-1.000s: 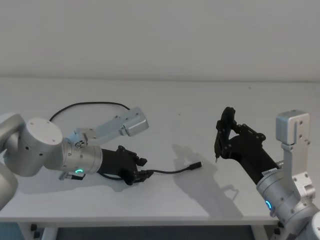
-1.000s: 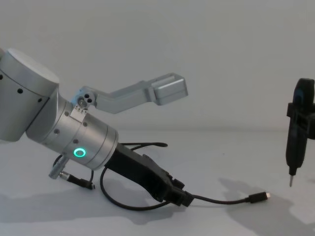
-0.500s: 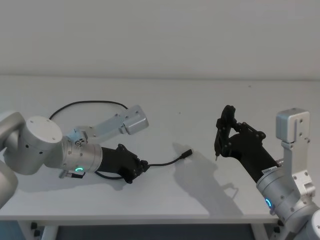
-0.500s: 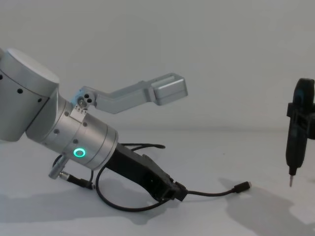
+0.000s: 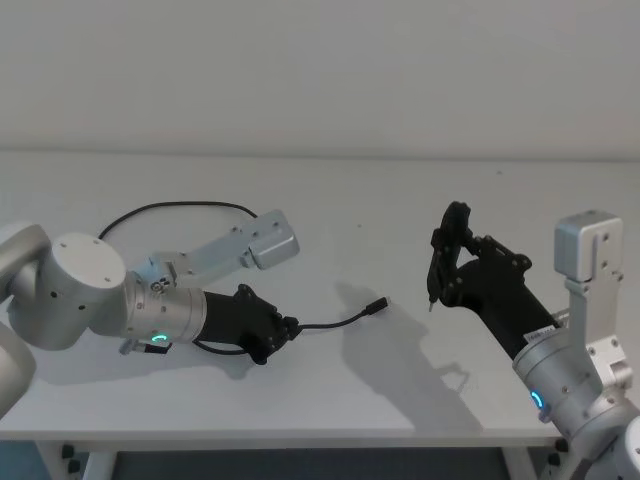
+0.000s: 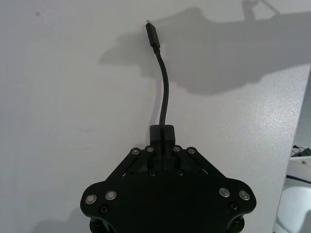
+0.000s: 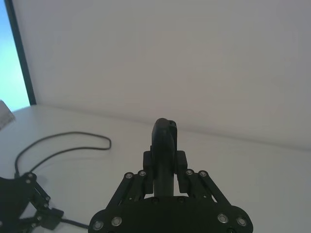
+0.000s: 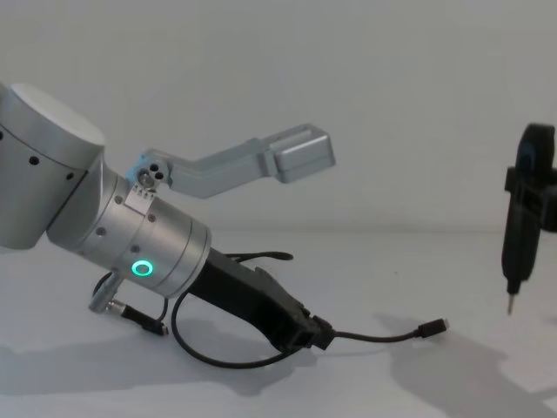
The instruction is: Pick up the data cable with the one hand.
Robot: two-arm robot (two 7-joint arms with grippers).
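Note:
The data cable (image 5: 335, 321) is a thin black cord. My left gripper (image 5: 288, 328), the one hand, is shut on it low over the table's front left. From the closed fingertips (image 6: 163, 132) the cord arcs out to its free plug (image 5: 377, 306), which hangs just above the table (image 8: 432, 327). The rest of the cable loops back behind the left arm (image 5: 170, 208). My right gripper (image 5: 452, 264) hovers at the right, shut on a slim dark tool (image 8: 518, 235) with a pointed tip, well clear of the cable.
A short black lead with a silver connector (image 8: 130, 312) hangs under the left arm. The white table (image 5: 400, 200) reaches a pale wall behind, and its front edge (image 5: 300, 432) is close to the left arm.
The left gripper has drawn back slightly to the left with the cable, and the free plug has risen off the table and moved left and farther back. The right arm has lifted a little.

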